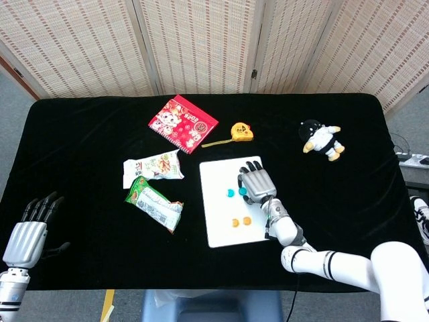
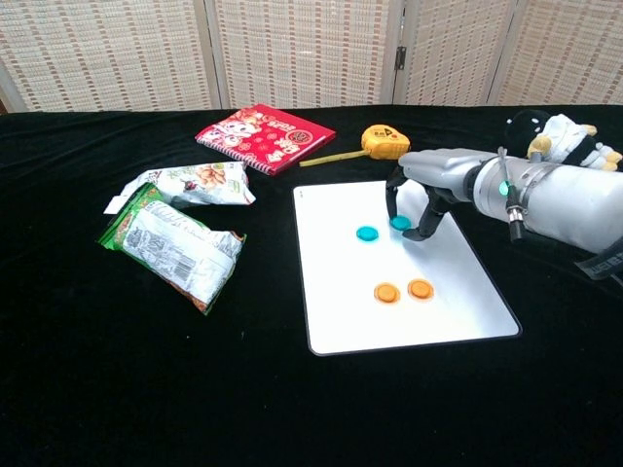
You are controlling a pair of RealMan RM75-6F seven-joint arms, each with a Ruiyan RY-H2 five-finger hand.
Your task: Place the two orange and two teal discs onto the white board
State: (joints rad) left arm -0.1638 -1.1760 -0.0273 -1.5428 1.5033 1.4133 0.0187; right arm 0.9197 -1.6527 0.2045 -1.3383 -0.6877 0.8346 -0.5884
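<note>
Right hand (image 2: 417,199) over the upper middle of the white board (image 2: 458,292), fingers (image 2: 429,216) curled downward and pinching a teal disc (image 2: 400,223) at their tips. Pinched disc just right of a second teal disc (image 2: 366,233), which lay flat on the board; could not tell from either view whether the pinched one was touching the board. In the head view, pinched disc (image 1: 241,192) mostly visible at the fingertips, beside the second teal disc (image 1: 229,193). Two orange discs (image 2: 403,290) side by side, flat on the board, nearer its front edge. Discs round, so no long axis to tell. Board's long axis running away from the robot.

Left hand (image 1: 28,231) at the surface's near left corner, only its forearm cut off by the frame's lower edge, seen only in the head view; fingers (image 1: 41,204) extended and apart, grasping nothing.

On the black surface (image 2: 146,370): red notebook (image 2: 265,135) at the back, yellow tape measure (image 2: 385,141) beside it with a strip of tape drawn out, two snack packets (image 2: 180,233) at left, and a small plush toy (image 1: 320,139) at right, partly hidden behind the right forearm in the chest view. Printing on the packets and notebook too small to read.
</note>
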